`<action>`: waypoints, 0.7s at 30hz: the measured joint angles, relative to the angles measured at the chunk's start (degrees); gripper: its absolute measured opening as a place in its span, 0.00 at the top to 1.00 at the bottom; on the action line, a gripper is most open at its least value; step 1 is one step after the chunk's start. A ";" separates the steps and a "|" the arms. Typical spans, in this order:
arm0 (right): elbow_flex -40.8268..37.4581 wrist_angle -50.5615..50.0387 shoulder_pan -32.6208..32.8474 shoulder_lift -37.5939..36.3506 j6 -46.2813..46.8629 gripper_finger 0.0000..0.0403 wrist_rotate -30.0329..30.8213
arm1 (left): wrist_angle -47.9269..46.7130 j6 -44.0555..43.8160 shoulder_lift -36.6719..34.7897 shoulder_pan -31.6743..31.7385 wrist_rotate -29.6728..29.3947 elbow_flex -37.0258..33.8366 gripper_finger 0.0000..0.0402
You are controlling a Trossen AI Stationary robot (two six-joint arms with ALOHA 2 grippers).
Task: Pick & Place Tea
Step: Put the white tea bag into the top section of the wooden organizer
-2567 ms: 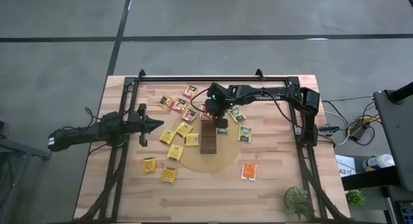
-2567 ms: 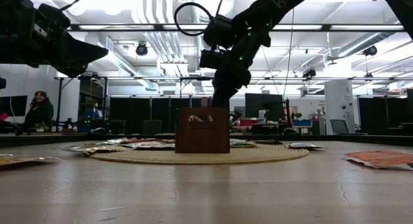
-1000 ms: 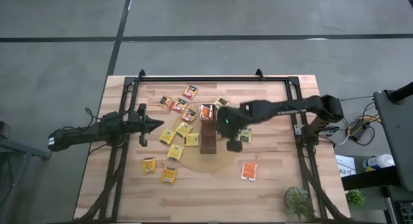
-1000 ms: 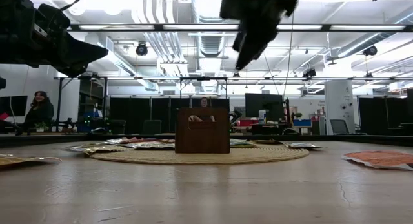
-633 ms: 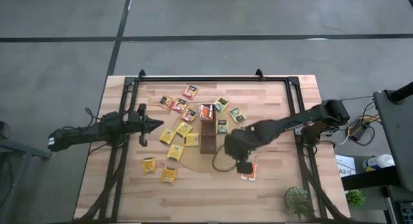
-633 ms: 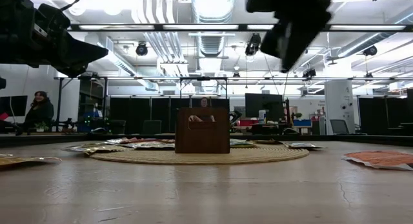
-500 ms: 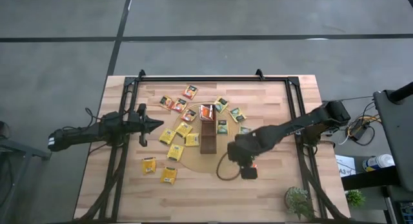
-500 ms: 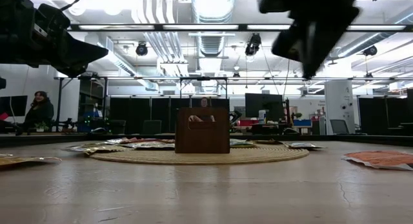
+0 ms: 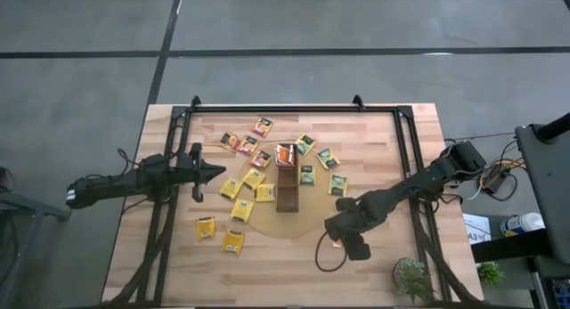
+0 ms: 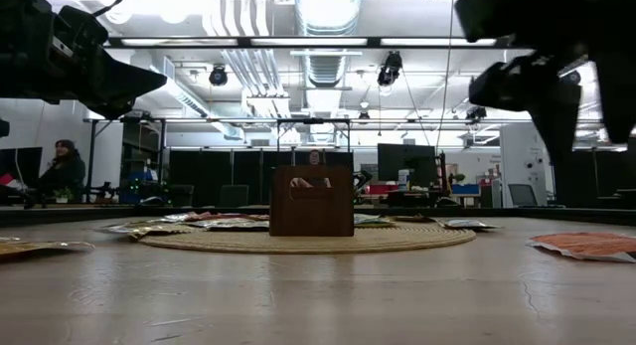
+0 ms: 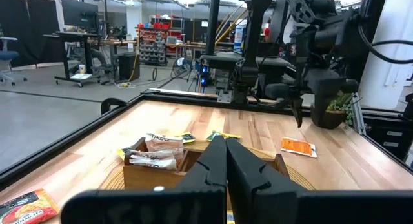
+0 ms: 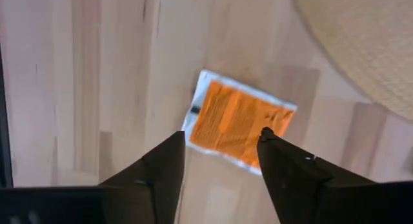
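You are in the reaching step over the light wooden table (image 9: 383,140), where the right gripper (image 12: 219,161), jaws apart and empty, hangs above the flat orange paper tea sachet (image 12: 237,125) beside the round tan mat (image 12: 361,43), so next lower it straight and close

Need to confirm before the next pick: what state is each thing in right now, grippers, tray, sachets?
Right gripper: open, above the orange sachet, not touching it.
Orange sachet: flat on the wood, off the round mat, not held.
Left gripper: shut, empty, waiting at the table's left.
Tray: on the round mat, some sachets in its far end.
Other sachets: scattered flat around the tray.
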 joint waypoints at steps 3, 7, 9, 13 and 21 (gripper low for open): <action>-0.67 0.28 1.83 0.00 0.44 0.50 0.03 | 0.00 0.00 0.00 -0.02 0.00 0.00 1.00; -0.75 0.84 4.19 1.27 2.96 0.50 0.44 | 0.00 0.00 0.00 -0.02 0.00 0.02 1.00; -0.30 1.16 5.28 2.51 3.00 0.50 0.60 | 0.00 0.00 -0.02 0.00 0.00 0.02 1.00; 0.35 2.30 6.65 4.90 3.47 0.50 1.12 | 0.00 0.00 -0.02 0.00 0.00 0.01 1.00; 1.37 2.60 7.03 8.65 6.16 0.50 4.06 | 0.00 0.00 -0.02 -0.01 0.00 0.01 1.00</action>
